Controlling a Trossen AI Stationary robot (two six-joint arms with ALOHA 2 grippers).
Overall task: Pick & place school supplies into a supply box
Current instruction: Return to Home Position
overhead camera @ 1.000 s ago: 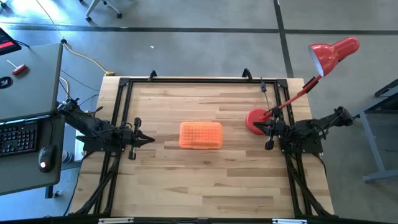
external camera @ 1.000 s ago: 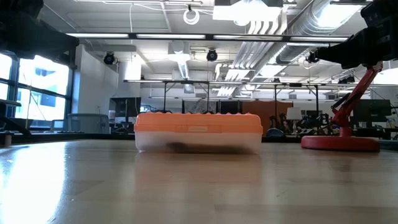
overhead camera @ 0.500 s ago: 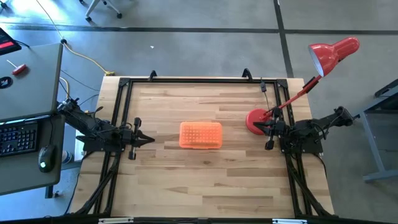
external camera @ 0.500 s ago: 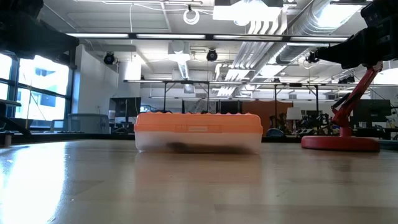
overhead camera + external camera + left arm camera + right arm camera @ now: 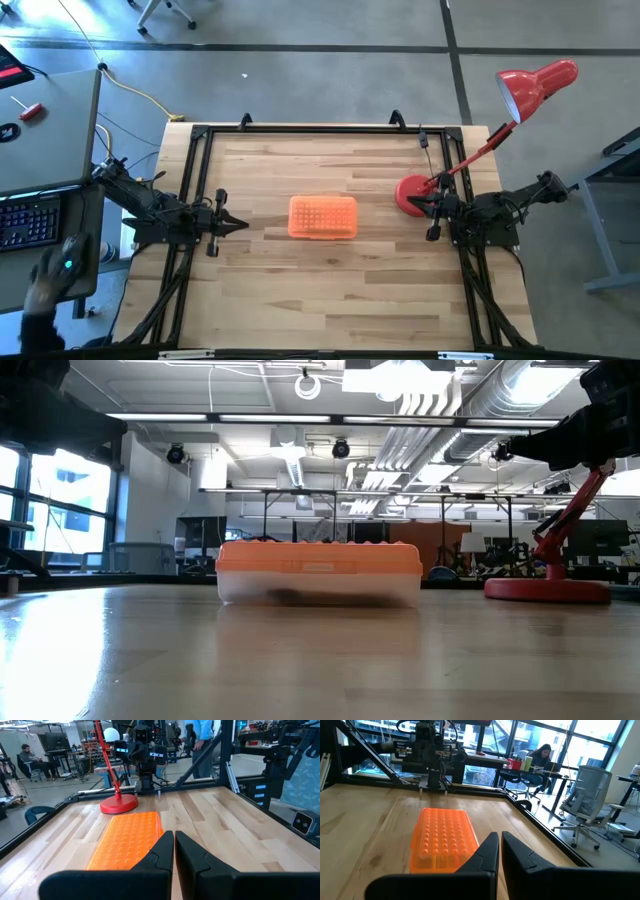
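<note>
The supply box (image 5: 323, 217), a clear case with its orange ribbed lid down, rests flat on its bottom at the middle of the wooden table; it also shows in the low view (image 5: 318, 572), the left wrist view (image 5: 127, 842) and the right wrist view (image 5: 442, 837). The school supplies are out of view; only a dark shape (image 5: 290, 596) shows through the box's clear wall. My left gripper (image 5: 240, 224) hovers shut at the table's left edge, pointing level at the box (image 5: 174, 845). My right gripper (image 5: 420, 206) hovers shut at the right edge, beside the lamp base (image 5: 500, 845).
A red desk lamp stands with its round base (image 5: 412, 193) at the table's right, just behind and below my right gripper, its head (image 5: 535, 85) beyond the far right corner. A black frame (image 5: 320, 128) rims the table. A person's hand (image 5: 50, 285) is at the desk on the left.
A person's hand has come to the mouse on the desk to the left of the table. The box lies as before.
</note>
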